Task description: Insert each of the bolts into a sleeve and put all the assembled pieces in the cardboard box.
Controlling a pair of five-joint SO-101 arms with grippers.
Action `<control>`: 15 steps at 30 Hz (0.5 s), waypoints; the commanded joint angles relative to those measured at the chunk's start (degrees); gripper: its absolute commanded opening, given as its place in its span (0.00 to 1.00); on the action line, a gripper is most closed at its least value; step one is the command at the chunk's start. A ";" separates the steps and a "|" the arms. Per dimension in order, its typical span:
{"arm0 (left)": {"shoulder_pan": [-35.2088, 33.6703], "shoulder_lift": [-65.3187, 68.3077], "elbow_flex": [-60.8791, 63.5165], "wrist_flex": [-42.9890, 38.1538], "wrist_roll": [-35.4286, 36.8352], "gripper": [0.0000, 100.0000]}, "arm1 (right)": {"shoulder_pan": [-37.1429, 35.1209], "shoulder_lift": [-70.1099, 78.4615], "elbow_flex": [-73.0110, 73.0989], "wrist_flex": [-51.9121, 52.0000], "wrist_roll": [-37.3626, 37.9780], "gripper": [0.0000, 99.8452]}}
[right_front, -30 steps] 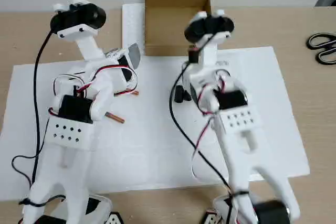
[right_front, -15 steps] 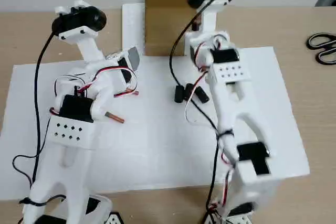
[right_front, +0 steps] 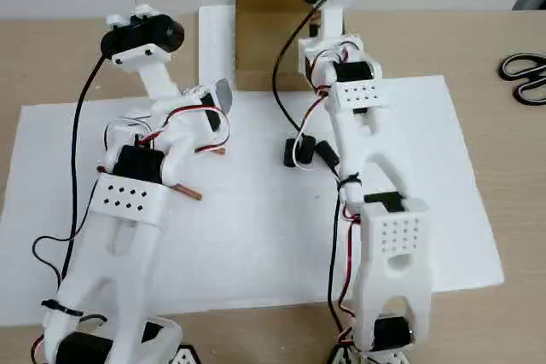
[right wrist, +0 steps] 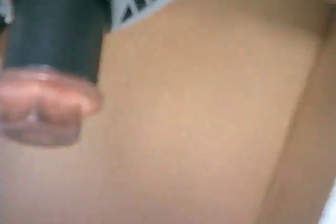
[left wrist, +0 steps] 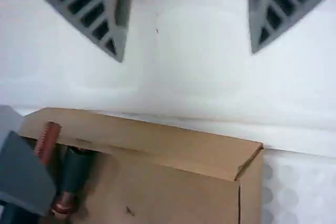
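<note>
**Wooden tabletop: one assembled piece held inside the cardboard box**

A white foam sheet (right_front: 256,236) covers most of the tabletop (right_front: 495,40), and the cardboard box (right_front: 264,40) sits at its far edge. The right tool (left wrist: 50,182) reaches into the box, clamped on an assembled piece (right wrist: 52,30), a black sleeve with a copper bolt head showing at its end. Below the piece the box floor is bare cardboard. Whether the piece touches it cannot be told.

The left tool (left wrist: 186,51) hangs just outside the box's near wall with its jaws spread wide and nothing between them. Two loose bolts (right_front: 188,193) lie on the sheet well short of the box, and the loose sleeves (right_front: 290,151) lie nearer it.

The bolts look light, stiff and smooth, likely to roll. A crosswise grip at mid-shank should hold best. A bolt may slide out if its sleeve is tipped, so the piece is best kept level.
</note>
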 commanded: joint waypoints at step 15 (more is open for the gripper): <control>0.26 -0.62 -0.66 -1.14 0.44 0.15 | 0.75 14.73 -12.31 -1.36 1.23 0.04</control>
